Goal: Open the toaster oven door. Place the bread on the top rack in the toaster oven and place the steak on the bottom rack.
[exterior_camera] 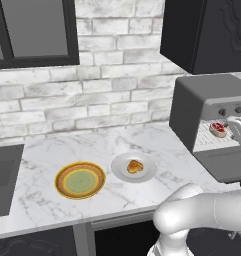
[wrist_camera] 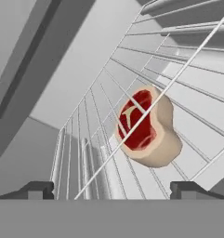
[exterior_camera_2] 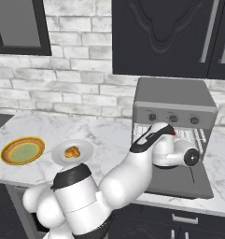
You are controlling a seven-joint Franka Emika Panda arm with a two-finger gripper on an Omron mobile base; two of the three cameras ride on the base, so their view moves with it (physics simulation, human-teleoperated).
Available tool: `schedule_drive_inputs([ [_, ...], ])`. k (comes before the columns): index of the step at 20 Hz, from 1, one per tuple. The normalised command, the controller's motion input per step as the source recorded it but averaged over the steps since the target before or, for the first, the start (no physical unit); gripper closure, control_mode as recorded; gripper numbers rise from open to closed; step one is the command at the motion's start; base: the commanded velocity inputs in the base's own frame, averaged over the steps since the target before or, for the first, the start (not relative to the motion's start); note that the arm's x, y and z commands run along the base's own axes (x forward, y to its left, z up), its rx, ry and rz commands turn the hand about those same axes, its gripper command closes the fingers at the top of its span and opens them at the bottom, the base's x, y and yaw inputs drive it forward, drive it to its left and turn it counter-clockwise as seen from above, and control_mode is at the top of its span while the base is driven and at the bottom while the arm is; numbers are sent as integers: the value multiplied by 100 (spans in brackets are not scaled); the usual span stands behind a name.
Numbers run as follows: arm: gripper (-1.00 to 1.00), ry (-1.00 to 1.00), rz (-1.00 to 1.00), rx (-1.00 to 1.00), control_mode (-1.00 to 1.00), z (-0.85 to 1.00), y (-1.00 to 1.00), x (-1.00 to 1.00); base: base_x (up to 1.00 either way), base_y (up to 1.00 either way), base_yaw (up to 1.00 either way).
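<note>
On the marble counter [exterior_camera: 42,165] the toaster oven [exterior_camera_2: 172,100] stands with its door [exterior_camera_2: 181,179] dropped flat, the steak [wrist_camera: 146,125] lying on a wire rack [wrist_camera: 99,153] inside ahead of the gripper [wrist_camera: 111,189], jaws spread and empty, while the bread [exterior_camera: 135,166] sits on a white plate [exterior_camera: 147,175] beside a yellow-rimmed plate [exterior_camera: 80,180].

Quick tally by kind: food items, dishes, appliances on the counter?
Food items: 2, the bread and the steak
Dishes: 2, the white plate and the yellow-rimmed plate
Appliances: 1, the toaster oven
Total: 5
</note>
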Motion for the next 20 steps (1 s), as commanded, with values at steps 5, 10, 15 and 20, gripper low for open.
schedule_drive_inputs([
  [5, -100, 0, 3, 0, -100, -9, -3, 24, 0, 0, 0],
  [10, -100, -1, 0, 0, -100, -6, 0, 28, 0, 0, 0],
  [15, -100, 0, 0, 0, -100, -11, 0, 35, 0, 0, 0],
  [20, -100, 1, 0, 0, -100, -10, 0, 38, 0, 0, 0],
])
